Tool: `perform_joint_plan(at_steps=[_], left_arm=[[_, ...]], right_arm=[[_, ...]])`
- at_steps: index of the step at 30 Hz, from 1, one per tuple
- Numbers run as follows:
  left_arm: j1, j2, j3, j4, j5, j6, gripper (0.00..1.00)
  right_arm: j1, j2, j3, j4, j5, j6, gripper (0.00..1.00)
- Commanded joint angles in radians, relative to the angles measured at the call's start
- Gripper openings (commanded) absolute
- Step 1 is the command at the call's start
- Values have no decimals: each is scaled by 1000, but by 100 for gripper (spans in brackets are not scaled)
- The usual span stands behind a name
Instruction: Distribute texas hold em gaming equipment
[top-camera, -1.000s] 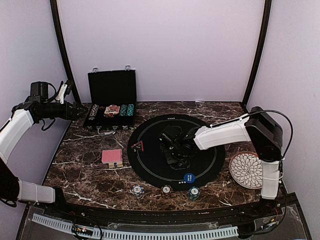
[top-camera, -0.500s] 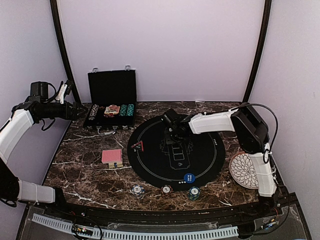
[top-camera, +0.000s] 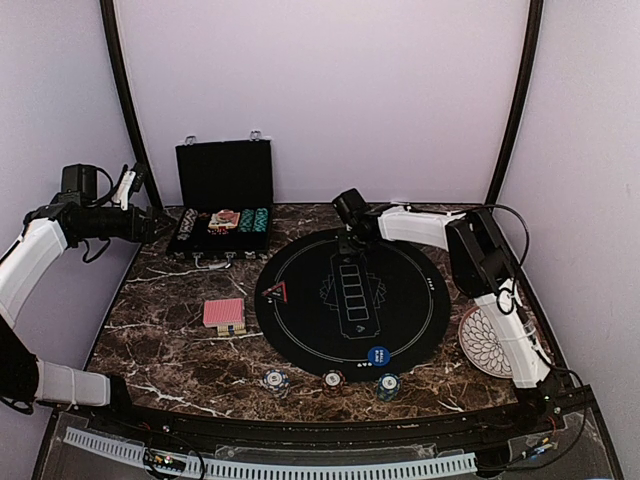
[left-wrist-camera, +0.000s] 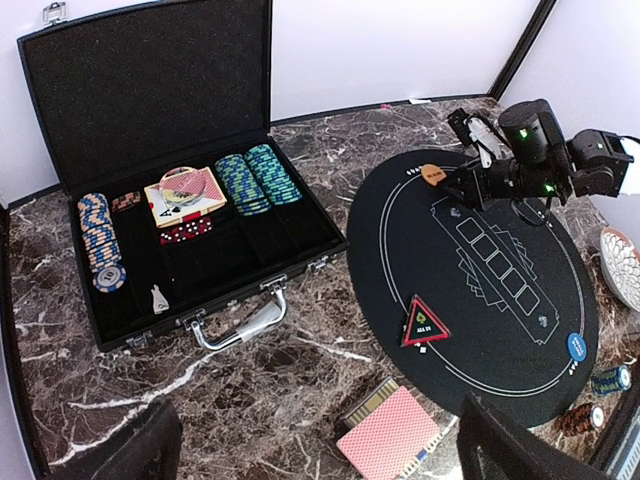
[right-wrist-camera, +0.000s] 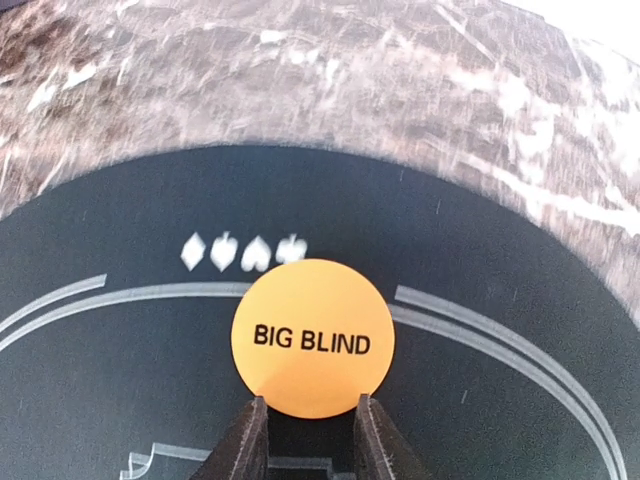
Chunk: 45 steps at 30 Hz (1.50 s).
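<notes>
My right gripper (right-wrist-camera: 310, 425) is partly open at the near edge of the orange "BIG BLIND" disc (right-wrist-camera: 313, 338), which lies at the far rim of the round black mat (top-camera: 310, 325); it also shows in the top view (top-camera: 346, 236). The blue disc (top-camera: 378, 355) lies at the mat's near edge. The red triangle token (top-camera: 277, 292) lies at the mat's left edge. The red-backed card deck (top-camera: 224, 314) lies left of the mat. Three chips (top-camera: 333, 379) sit in a row in front of the mat. My left gripper (left-wrist-camera: 320, 455) is open and empty, high at the far left.
An open black case (left-wrist-camera: 230, 265) at the back left holds chip stacks (left-wrist-camera: 258, 178), cards and dice. A white patterned plate (top-camera: 490, 340) lies right of the mat. The table's front edge runs just in front of the chip row.
My right gripper has moved from the middle of the mat to its far rim, carrying the orange disc. The left arm has not moved.
</notes>
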Motion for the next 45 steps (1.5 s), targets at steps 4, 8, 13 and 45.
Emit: perform_joint_plan(at_steps=[4,8,13,45], left_arm=[[6,-11,11,-37,16,30,99],[6,-11,11,-33,25,25,99],[5,-9,12,-27,37,20,99],[6,3,32,-33,57,11,99]], right_arm=[[15,-76,-11,-74,-28,-108,46],[78,-237,-194,-74,-33,-128,59],[166,-461,-496,-70,-93,-90,61],[405,-725,-981,-203,-212,4,59]])
